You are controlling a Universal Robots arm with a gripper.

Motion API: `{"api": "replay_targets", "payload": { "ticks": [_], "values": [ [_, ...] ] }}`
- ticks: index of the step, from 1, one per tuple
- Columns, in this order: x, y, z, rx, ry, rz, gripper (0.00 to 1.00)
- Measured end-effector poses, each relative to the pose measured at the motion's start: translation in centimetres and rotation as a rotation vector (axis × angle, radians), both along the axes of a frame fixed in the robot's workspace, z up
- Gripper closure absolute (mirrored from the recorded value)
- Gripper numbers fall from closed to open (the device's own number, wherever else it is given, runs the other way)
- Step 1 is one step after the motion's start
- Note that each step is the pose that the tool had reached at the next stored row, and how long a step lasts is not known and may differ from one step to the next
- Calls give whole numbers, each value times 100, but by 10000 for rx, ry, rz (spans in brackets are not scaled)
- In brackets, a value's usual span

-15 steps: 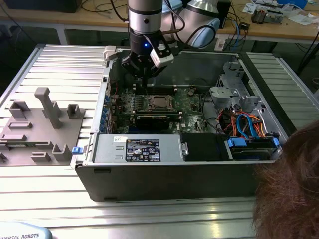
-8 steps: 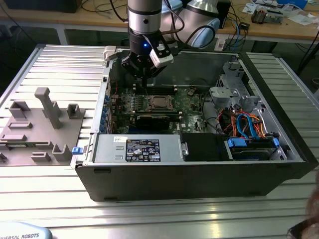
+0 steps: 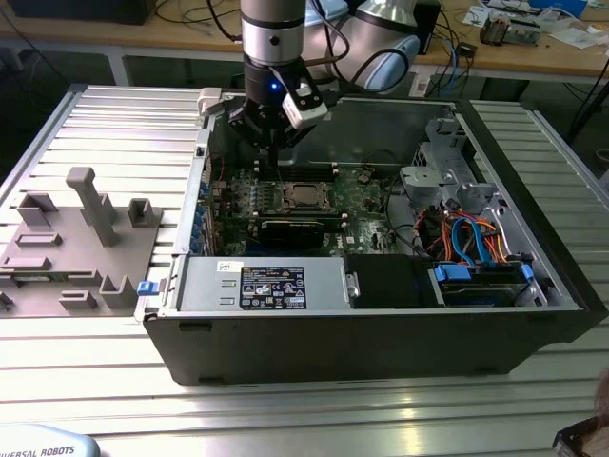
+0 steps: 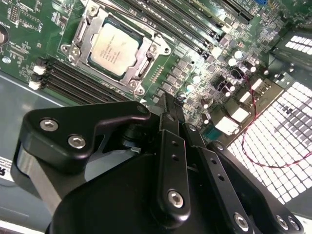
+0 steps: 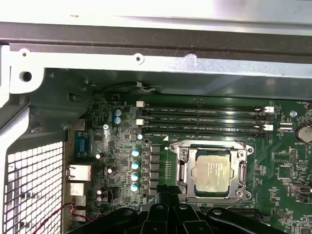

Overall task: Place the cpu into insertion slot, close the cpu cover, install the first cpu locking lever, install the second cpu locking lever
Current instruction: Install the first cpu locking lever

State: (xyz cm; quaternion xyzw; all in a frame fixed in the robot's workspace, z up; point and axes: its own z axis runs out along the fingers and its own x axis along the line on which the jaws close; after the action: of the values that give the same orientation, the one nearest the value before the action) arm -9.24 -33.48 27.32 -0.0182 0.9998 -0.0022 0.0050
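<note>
Cpu (image 5: 213, 172) seated in insertion slot (image 5: 184, 157), cpu cover (image 5: 242, 170) apparently down around it; gripper (image 4: 171, 105) pressed together, empty, hovering beside socket; chip light, rigid, fragile underneath; grip edges only.

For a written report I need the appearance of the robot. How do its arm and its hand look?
The arm is a silver-grey metal tube with a light blue-grey joint cap behind it and black cables alongside. At its wrist sit a small blue light and a white box-shaped module. The hand is matt black, built of flat linked bars joined by silver round-headed screws, with narrow black fingers.
</note>
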Motion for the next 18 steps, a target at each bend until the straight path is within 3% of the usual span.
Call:
{"api": "replay_targets", "payload": {
  "ticks": [5,8,13,18],
  "values": [
    [-34,34,-2,51,1,2,89],
    [-38,75,-4,233,2,3,89],
    [-88,93,-25,577,5,170,89],
    [-89,148,-57,658,8,290,89]
  ]
}}
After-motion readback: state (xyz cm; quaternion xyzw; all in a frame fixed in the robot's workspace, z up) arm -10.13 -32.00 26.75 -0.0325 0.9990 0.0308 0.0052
